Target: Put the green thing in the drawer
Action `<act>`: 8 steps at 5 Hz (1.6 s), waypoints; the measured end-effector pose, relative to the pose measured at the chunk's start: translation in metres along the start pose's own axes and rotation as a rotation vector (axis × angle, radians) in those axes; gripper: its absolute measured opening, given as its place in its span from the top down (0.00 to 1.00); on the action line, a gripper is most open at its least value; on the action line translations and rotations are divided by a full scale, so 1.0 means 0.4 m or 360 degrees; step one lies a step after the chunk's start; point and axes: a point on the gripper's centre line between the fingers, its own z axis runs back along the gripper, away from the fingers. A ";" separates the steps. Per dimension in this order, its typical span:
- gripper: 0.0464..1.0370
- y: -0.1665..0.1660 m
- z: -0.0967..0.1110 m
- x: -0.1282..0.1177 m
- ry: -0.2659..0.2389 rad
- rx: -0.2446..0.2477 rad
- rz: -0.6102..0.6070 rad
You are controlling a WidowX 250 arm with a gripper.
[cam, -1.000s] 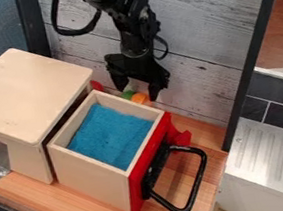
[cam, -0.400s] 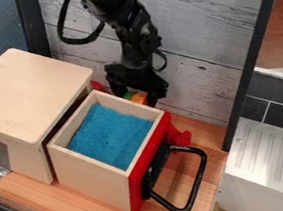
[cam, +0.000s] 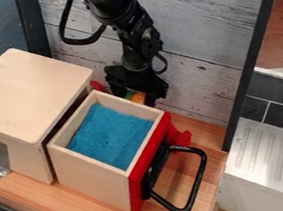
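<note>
The black gripper (cam: 136, 96) hangs behind the drawer's far wall, its two fingers spread and low. Between them, a green thing (cam: 129, 94) shows beside an orange piece (cam: 139, 98); both are partly hidden by the gripper and the drawer wall, and I cannot tell whether they are joined. The wooden drawer (cam: 90, 175) is pulled out, with a blue lining (cam: 112, 135) inside and a red front (cam: 135, 189) with a black handle at the lower right.
A wooden cabinet (cam: 24, 90) stands left of the drawer. Red pieces (cam: 179, 137) lie beyond the drawer front, and another red bit (cam: 97, 85) shows at the cabinet's back corner. A whitewashed plank wall (cam: 194, 33) rises close behind the gripper.
The gripper has come down and slightly left around the green and orange pieces, and its fingers look a little closer together. The drawer has stayed in place.
</note>
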 end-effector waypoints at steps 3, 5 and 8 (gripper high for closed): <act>0.21 0.050 0.265 0.000 -0.0221 -0.0287 0.0014; 0.21 0.103 0.404 -0.096 -0.0279 -0.0457 -0.0070; 0.03 0.123 0.352 -0.254 -0.0224 -0.0349 -0.0164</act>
